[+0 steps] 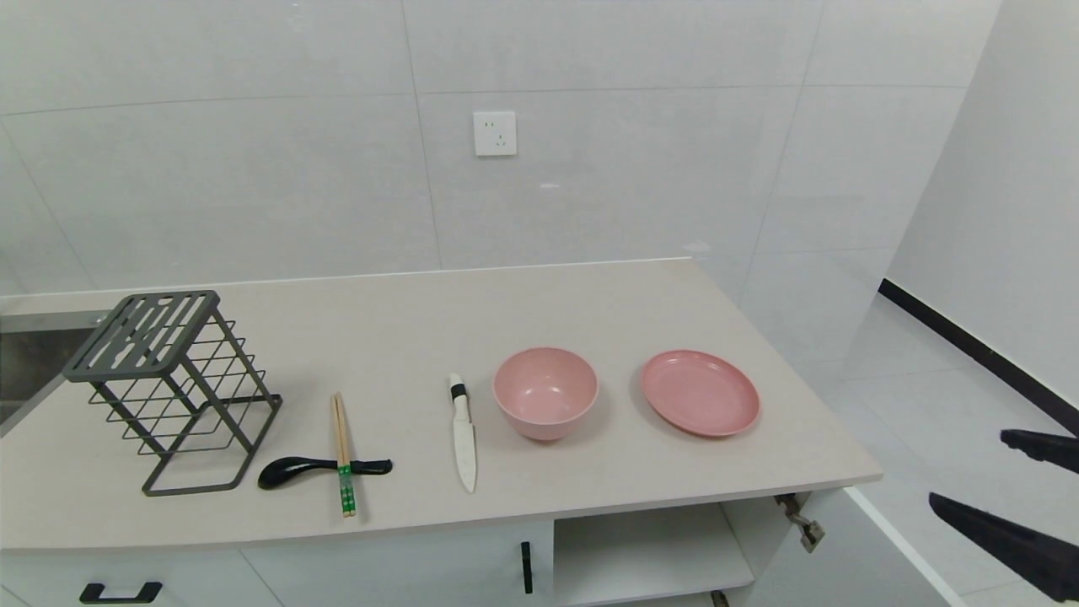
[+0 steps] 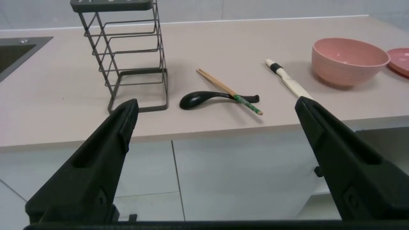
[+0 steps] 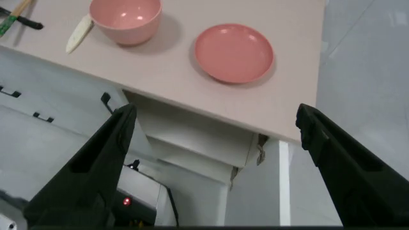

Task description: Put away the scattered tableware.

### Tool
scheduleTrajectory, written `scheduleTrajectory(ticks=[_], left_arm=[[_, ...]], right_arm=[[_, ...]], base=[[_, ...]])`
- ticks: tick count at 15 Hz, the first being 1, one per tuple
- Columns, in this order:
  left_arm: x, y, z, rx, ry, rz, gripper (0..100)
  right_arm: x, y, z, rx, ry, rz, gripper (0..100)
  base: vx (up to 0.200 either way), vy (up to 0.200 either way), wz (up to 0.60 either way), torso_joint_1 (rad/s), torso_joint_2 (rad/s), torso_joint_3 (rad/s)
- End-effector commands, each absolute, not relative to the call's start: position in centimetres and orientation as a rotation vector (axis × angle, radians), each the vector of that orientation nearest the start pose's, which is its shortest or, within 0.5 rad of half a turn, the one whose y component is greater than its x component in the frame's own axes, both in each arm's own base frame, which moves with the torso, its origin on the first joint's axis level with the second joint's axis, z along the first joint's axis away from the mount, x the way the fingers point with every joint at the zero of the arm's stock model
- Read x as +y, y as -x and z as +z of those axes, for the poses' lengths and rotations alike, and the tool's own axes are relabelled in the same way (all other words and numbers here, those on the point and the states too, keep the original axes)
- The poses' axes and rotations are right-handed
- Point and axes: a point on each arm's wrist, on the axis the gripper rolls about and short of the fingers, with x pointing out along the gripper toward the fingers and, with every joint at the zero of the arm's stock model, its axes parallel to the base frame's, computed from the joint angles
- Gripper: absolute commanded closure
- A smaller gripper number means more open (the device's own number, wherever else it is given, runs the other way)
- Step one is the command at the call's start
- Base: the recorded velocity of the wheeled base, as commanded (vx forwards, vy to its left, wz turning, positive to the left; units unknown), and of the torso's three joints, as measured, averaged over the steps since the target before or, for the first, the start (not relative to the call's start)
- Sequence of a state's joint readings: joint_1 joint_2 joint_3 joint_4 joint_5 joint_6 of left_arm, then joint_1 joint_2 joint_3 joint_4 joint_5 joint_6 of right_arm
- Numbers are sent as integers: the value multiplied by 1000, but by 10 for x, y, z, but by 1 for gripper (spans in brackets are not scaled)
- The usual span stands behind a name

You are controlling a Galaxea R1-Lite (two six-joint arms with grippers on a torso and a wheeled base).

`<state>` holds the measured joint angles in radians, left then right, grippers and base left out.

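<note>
- The left hand (image 2: 214, 167) hangs off the front edge of the pale beige counter (image 1: 438, 312). Its two black fingers are spread wide apart with nothing between them.
- The right hand (image 3: 215, 163) sits out past the counter's right front corner. It is also gaping wide and holding nothing.
- A dark grey wire rack with a slotted top (image 1: 169, 384) stands upright on the left part of the counter, near a steel sink (image 1: 25, 358).
- Just right of the rack lies a glossy black spoon (image 1: 291, 470), with its handle pointing away from the rack.
- A pair of wooden chopsticks with green-banded ends (image 1: 342, 451) lies across the spoon's handle, touching it. The green ends point to the front edge.
- A white knife with a black band on its handle (image 1: 464, 438) lies flat between the chopsticks and the bowl. It touches neither, and its tip points toward the front edge.
- A deep pink bowl (image 1: 545, 392) stands upright near the middle of the counter.
- A shallow pink plate (image 1: 700, 393) rests to the right of the bowl, close to it but apart. It is the item nearest the right hand.
- Below the plate, an open white cupboard compartment (image 1: 649, 552) shows a bare shelf.
- A white wall socket (image 1: 495, 132) sits on the tiled wall behind.
</note>
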<state>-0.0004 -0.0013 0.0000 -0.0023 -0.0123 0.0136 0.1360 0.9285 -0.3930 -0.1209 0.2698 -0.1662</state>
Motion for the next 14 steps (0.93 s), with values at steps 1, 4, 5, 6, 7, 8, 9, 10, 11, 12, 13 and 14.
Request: scheduleTrajectory(ticks=[1,4,5,6,7,8,9,10,11,12,13,14], left_arm=[[0,23,76,-3,-14,-14,0],[0,23,76,-3,-14,-12,0],[0,23,76,-3,-14,-12,0],[0,23,76,-3,-15,-12,0],[0,23,76,-3,-17,-14,0],[0,23,76,-3,-17,-14,0],[0,23,76,-3,-17,-15,0],[0,23,76,-3,-17,-14,0],[0,23,76,-3,-17,-14,0],[0,23,76,-3,-17,-14,0],[0,23,76,-3,-17,-14,0],[0,23,76,-3,-17,-14,0]], right_arm=[[29,-138,178,398,163,466,0],[33,-162,167,455,159,466,0],[32,-167,162,486,153,459,0],[32,-172,158,511,150,454,0],[32,-184,150,558,140,450,0],[31,-207,134,627,131,434,0],[30,-220,124,651,127,425,0],[31,-231,116,645,124,419,0],[31,-237,112,632,122,414,0],[28,-248,106,604,118,396,0],[27,-253,102,597,115,391,0],[27,-256,99,598,113,392,0]], base=[[0,0,0,0,0,0],[0,0,0,0,0,0],[0,0,0,0,0,0],[0,0,0,0,0,0],[0,0,0,0,0,0],[0,0,0,0,0,0],[0,0,0,0,0,0],[0,0,0,0,0,0],[0,0,0,0,0,0],[0,0,0,0,0,0],[0,0,0,0,0,0],[0,0,0,0,0,0]])
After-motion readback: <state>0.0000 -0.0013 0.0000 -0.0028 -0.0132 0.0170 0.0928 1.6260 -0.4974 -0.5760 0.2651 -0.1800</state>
